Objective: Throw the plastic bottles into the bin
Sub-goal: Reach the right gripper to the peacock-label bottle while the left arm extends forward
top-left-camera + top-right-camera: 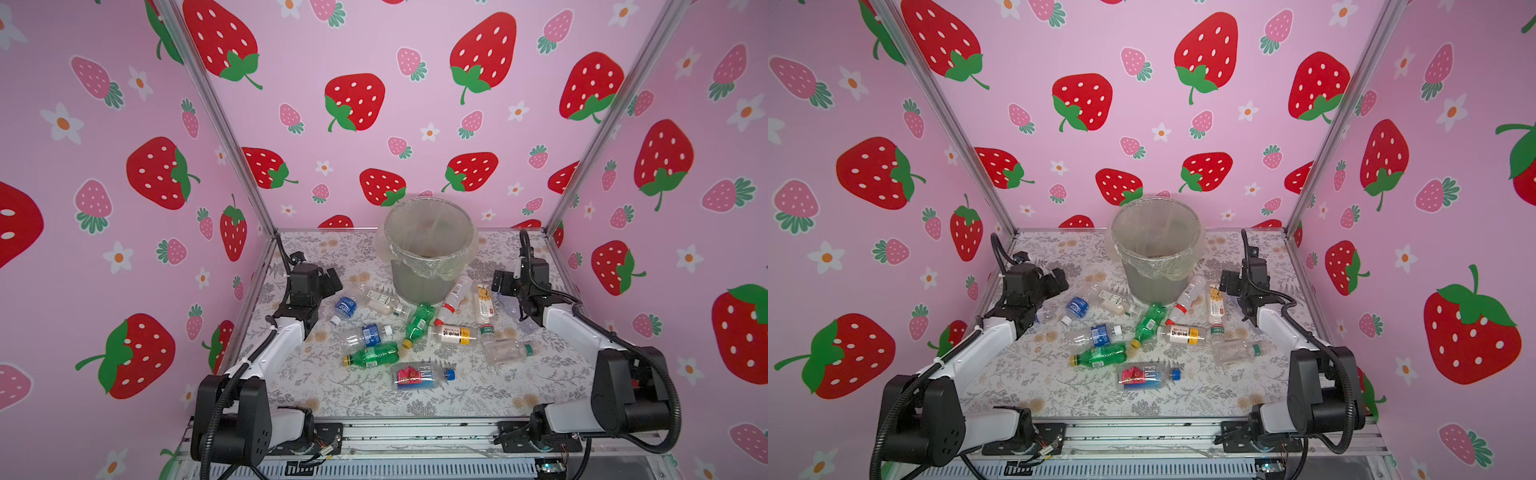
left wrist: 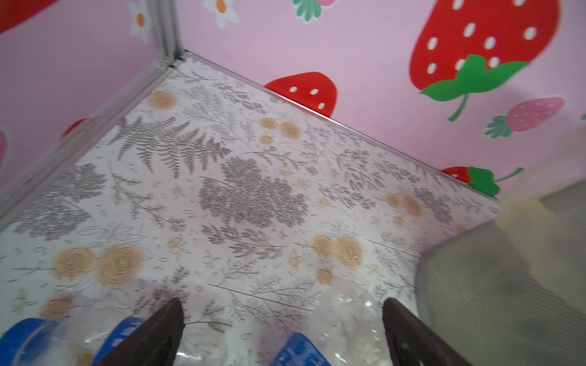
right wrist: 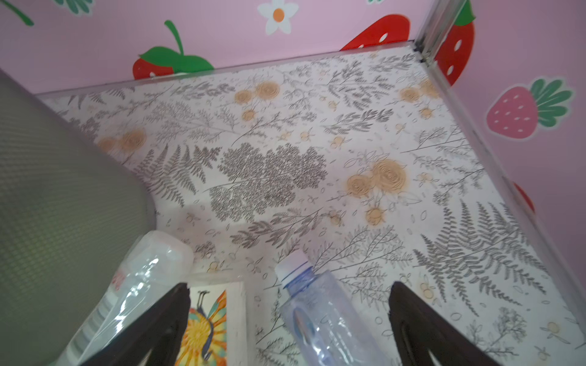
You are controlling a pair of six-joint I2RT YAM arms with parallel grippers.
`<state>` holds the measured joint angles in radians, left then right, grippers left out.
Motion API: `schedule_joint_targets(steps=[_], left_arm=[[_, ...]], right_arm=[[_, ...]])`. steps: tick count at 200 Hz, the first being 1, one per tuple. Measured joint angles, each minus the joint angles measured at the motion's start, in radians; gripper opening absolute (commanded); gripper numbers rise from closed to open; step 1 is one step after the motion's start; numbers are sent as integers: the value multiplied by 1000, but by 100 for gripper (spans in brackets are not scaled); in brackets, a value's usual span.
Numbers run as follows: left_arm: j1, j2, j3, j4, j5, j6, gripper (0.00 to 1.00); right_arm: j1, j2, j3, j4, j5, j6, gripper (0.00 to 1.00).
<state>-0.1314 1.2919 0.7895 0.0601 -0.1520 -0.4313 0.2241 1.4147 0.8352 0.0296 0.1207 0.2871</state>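
Nearest the front edge of the floral-patterned tabletop (image 1: pixel 316 386) lies a flattened clear bottle with a pink-and-blue label and blue cap (image 1: pixel 422 375). Just beyond it, more plastic bottles lie scattered on their sides: a green bottle with a yellow cap (image 1: pixel 371 356), a clear bottle with a blue label (image 1: pixel 365 336), a whitish bottle with a yellow and red label (image 1: pixel 455 334) and a crumpled clear bottle with a green cap (image 1: pixel 509 351). Others reach the foot of the bin. On either side of this heap the left gripper (image 2: pixel 283 304) and right gripper (image 3: pixel 290 286) hover low, jaws spread wide and empty. In the right wrist view a pale bluish bottle with a white cap (image 3: pixel 320 320) lies on the table between the spread fingers. At the back stands the round grey translucent bin with a clear bag liner (image 1: pixel 430 253), upright; I can make out no bottle inside. The work looks barely begun, at the first pick. The next move calls for lowering over one bottle, closing across its body, then lifting clear of the tall rim before letting go.
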Motion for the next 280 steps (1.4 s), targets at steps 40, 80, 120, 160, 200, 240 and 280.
schedule_joint_targets(steps=[40, 80, 120, 160, 200, 240, 280], left_arm=[[-160, 30, 68, -122, 19, -51, 99], [-201, 24, 93, -249, 69, -93, 99], [-203, -7, 145, -360, 124, -101, 99], [-203, -12, 234, -496, 162, -85, 99], [-203, -5, 368, -613, 167, -6, 99], [-202, 24, 447, -674, 167, 65, 99], [-193, 5, 398, -666, 174, 69, 99]], right_arm=[[51, 0, 0, -110, -51, 8, 99], [74, 12, -16, -143, -62, 8, 100], [81, 66, -29, -148, -82, 8, 96], [92, 108, -29, -150, -100, 7, 92], [106, 150, -29, -144, -108, 5, 83], [114, 169, -29, -141, -109, 5, 70], [114, 151, -35, -140, -106, 13, 59]])
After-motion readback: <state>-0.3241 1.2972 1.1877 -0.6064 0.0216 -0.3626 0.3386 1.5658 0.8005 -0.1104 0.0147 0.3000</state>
